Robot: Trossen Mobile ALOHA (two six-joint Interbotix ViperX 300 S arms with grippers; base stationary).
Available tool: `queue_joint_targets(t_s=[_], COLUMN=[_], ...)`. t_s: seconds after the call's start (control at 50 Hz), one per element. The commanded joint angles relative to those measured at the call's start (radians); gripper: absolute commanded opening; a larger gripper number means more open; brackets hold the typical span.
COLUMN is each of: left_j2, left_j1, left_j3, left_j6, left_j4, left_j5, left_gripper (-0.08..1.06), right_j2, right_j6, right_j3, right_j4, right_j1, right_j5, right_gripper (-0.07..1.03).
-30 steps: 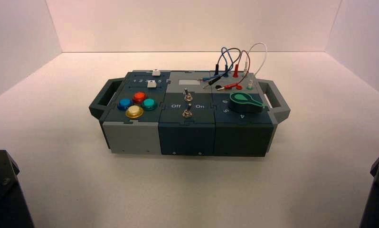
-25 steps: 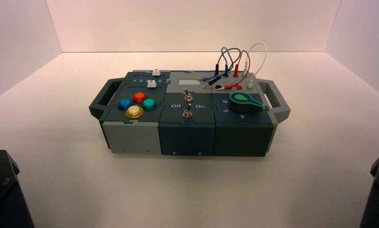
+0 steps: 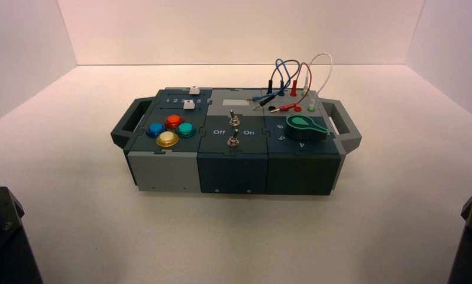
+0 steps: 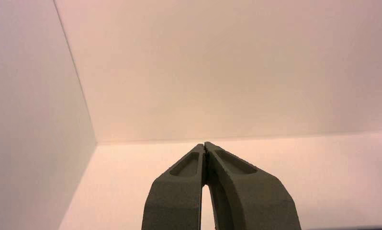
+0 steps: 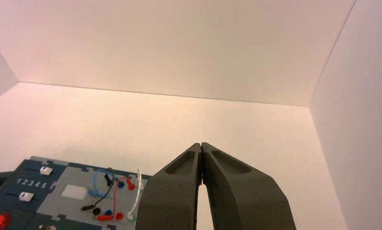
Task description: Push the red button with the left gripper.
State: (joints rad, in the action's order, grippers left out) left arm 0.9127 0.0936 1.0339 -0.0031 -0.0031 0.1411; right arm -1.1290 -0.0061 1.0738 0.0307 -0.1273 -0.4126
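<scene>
The box (image 3: pixel 233 142) stood in the middle of the white table (image 3: pixel 233 236), handles at either end. The red button (image 3: pixel 174 120) sat in the cluster of four domes on the box's left top, at the far side of the cluster, with the blue button (image 3: pixel 155 129), the teal button (image 3: pixel 186 129) and the yellow button (image 3: pixel 167 139) around it. Nothing touched it. The left gripper (image 4: pixel 205 146) pointed at bare table and wall, well apart from the box, its fingertips pressed together and holding nothing. The right gripper (image 5: pixel 201 146) was likewise closed and empty, parked on the right with the wires (image 5: pixel 115 191) off to its left. By these views the task had not begun: the whole reach to the button, and the push itself, remained.
</scene>
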Motion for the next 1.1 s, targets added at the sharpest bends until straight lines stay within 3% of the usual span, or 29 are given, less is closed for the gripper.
queue_joint_targets(t_s=[0.02,0.2,0.42,0.8,1.1], left_j2=[-0.040,-0.130,-0.233,-0.388,-0.548], left_j1=[0.058,0.164,0.279,0.377,0.454], left_j3=[-0.074,-0.120,-0.152,-0.183,-0.215], left_j6=[0.003,0.003,0.003,0.000,-0.002], left_j4=[0.000,0.002,-0.008,-0.009,-0.009], left_j5=[0.097,0.278,0.414,0.476,0.495], left_gripper=[-0.03,-0.03,-0.03,-0.03,-0.03], right_j2=[0.031,0.084,0.190,0.285,0.342], right_j6=[0.003,0.003,0.003,-0.002,-0.002], right_j3=[-0.017,-0.029,-0.052,-0.077,-0.091], right_j4=[0.011,0.017,0.020,0.020,0.020], right_j1=[-0.006,-0.029,-0.109,-0.258,-0.290], right_j5=[-0.009,-0.038,-0.083,-0.097,-0.101], right_gripper=[-0.02,-0.02,-0.02,-0.02,-0.02])
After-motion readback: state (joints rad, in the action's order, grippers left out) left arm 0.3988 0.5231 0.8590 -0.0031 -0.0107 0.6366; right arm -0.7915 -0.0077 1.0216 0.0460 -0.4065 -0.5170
